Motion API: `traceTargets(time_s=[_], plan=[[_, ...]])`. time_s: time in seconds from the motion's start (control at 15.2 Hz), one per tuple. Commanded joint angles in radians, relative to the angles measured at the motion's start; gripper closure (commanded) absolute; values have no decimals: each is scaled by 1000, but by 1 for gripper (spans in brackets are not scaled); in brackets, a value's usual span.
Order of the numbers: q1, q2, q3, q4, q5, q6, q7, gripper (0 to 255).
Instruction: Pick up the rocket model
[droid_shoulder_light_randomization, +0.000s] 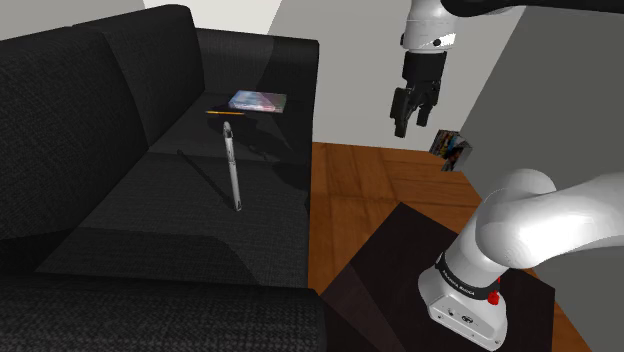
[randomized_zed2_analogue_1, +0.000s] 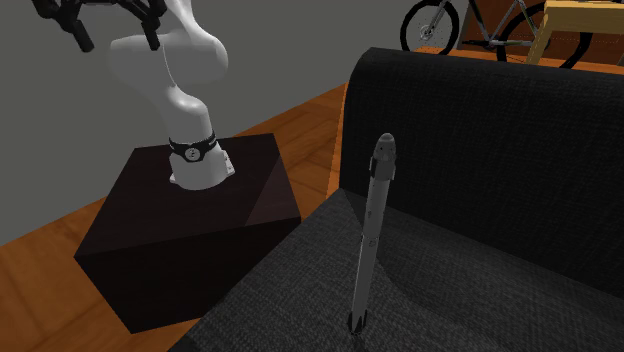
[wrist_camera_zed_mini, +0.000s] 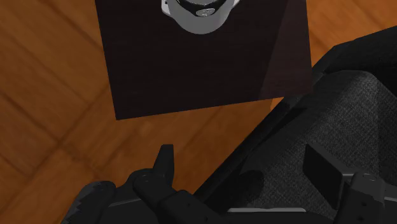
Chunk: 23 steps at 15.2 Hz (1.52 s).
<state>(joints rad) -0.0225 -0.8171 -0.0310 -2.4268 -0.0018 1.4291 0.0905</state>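
The rocket model (droid_shoulder_light_randomization: 233, 165) is a thin grey rocket standing upright on the black sofa's seat (droid_shoulder_light_randomization: 150, 215); in the second exterior view the rocket model (randomized_zed2_analogue_1: 368, 235) looks long and slim, nose pointing up. My gripper (droid_shoulder_light_randomization: 410, 124) hangs high over the wood floor, off the sofa's end and well to the shoulder view's right of the rocket. It is open and holds nothing. In the wrist view the gripper (wrist_camera_zed_mini: 245, 167) looks down with its fingers (wrist_camera_zed_mini: 165, 163) spread over the floor and the sofa's armrest (wrist_camera_zed_mini: 356, 95).
A colourful book (droid_shoulder_light_randomization: 257, 100) and an orange pencil (droid_shoulder_light_randomization: 222, 113) lie at the seat's far end. The dark stand (randomized_zed2_analogue_1: 190, 225) sits on the wood floor (droid_shoulder_light_randomization: 350, 190) beside the sofa. A small picture box (droid_shoulder_light_randomization: 450, 148) leans by the wall. A bicycle (randomized_zed2_analogue_1: 470, 25) stands behind the sofa.
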Motion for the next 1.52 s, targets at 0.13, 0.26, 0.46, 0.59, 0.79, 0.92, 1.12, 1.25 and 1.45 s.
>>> traceTargets(time_s=[0.13, 0.26, 0.46, 0.59, 0.79, 0.92, 1.12, 1.25, 1.45], plan=[[13, 61, 29, 32, 27, 32, 32, 0], [24, 123, 58, 69, 51, 62, 64, 0], [39, 219, 98, 133, 79, 101, 109, 0], [48, 285, 123, 181, 93, 123, 139, 0], [59, 386, 159, 262, 107, 151, 184, 0], [65, 454, 182, 322, 111, 165, 215, 0], [75, 559, 214, 421, 110, 179, 261, 0], [83, 631, 234, 493, 104, 183, 293, 0], [97, 743, 261, 612, 88, 181, 341, 0]])
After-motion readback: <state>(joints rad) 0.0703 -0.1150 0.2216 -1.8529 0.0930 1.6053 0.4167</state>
